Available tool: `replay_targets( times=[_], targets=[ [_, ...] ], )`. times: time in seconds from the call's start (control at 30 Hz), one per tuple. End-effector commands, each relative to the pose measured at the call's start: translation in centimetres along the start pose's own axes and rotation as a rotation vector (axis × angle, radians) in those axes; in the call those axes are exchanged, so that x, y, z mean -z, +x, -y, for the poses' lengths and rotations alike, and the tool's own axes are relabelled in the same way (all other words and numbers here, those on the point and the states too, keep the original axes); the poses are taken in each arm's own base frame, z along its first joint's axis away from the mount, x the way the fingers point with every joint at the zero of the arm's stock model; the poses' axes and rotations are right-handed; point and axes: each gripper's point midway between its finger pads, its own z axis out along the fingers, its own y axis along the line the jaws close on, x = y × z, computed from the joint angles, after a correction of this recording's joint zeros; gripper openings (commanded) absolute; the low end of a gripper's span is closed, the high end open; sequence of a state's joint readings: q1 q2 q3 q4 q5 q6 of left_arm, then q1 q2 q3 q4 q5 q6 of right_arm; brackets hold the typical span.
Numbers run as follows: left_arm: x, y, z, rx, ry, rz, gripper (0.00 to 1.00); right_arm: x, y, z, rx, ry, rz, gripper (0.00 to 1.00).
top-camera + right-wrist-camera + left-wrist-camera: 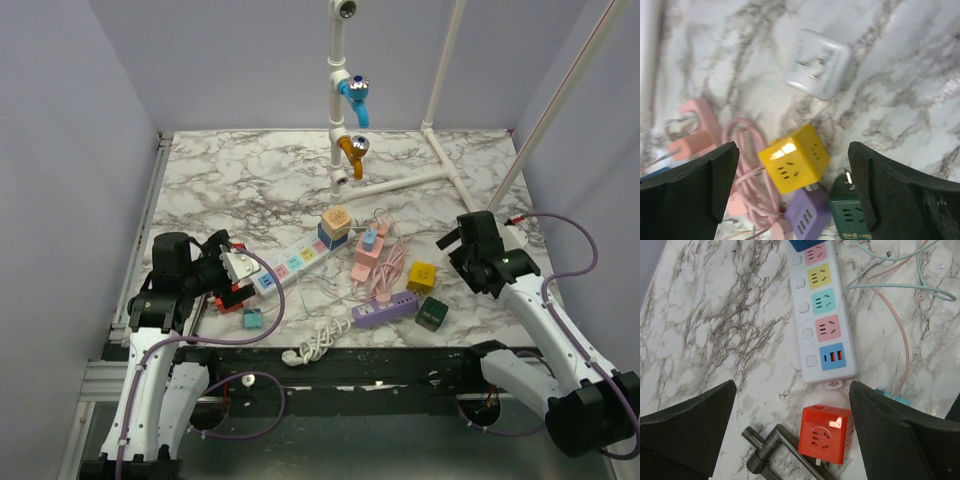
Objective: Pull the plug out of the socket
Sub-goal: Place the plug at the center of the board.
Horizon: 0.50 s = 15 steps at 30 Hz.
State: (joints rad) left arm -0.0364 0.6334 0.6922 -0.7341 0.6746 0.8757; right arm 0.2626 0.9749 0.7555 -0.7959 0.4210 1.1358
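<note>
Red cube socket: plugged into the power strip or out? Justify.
Out: the red cube lies beyond the power strip's end, marble between them.

Left hand (pixel 792 390) spread wide, tilted well sideways, right hand (pixel 792 146) seemingly spread wide too

A lab test cell: plain walls (pixel 70 120), marble tabletop (pixel 240 180), pipe frame (pixel 439 80).

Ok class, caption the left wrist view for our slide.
Open left gripper above a red cube socket beside the colourful power strip.
</note>
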Motion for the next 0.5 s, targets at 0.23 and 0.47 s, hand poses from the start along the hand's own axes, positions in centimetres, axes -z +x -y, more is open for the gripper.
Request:
replay_targets(
  times=[0.23, 0.47],
  targets=[
    [-0.8, -2.4, -0.5, 0.034, 0.023, 0.045, 0.99, 8.6, -4.3, -11.4, 0.268, -0.428, 0.171, 1.0],
    [-1.3, -1.9, 0.0, 0.035, 0.033, 0.034, 0.99, 14.4, 2.6, -18.8, 0.622, -0.654, 0.234, 1.0]
  ],
)
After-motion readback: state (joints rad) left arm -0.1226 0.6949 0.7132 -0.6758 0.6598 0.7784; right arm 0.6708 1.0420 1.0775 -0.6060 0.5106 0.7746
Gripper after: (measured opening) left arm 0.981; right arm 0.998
